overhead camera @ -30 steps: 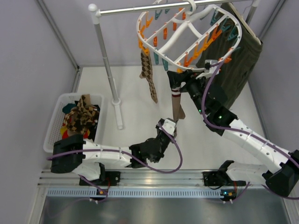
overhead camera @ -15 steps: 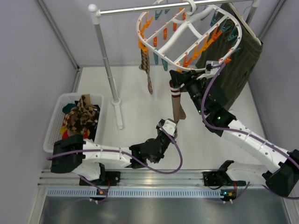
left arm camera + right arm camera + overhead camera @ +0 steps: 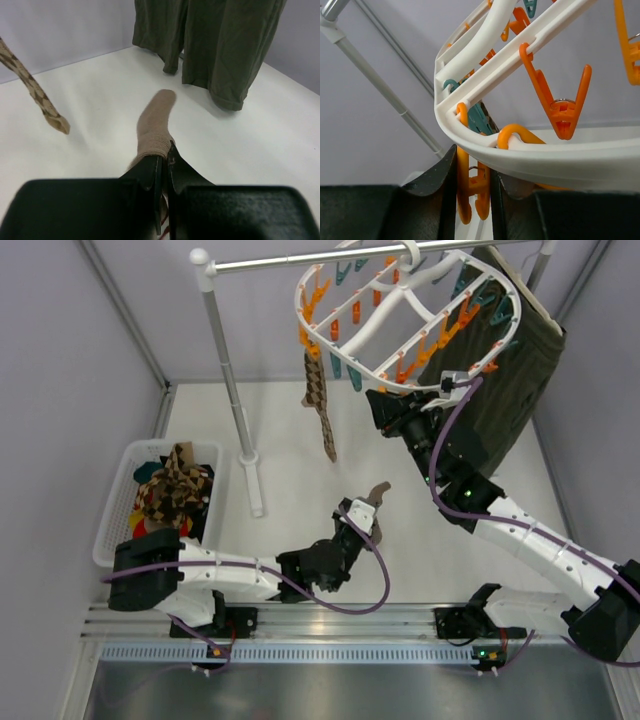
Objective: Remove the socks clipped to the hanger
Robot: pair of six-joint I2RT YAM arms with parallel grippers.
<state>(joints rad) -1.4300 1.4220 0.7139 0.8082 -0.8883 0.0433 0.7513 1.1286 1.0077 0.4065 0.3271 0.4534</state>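
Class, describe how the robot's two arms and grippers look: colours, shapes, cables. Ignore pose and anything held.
The left arm and right arm have white tubular links and black joint housings. A purple cable loops along each. Small green lights sit on the right arm. The left gripper and right gripper each have two flat black fingers.
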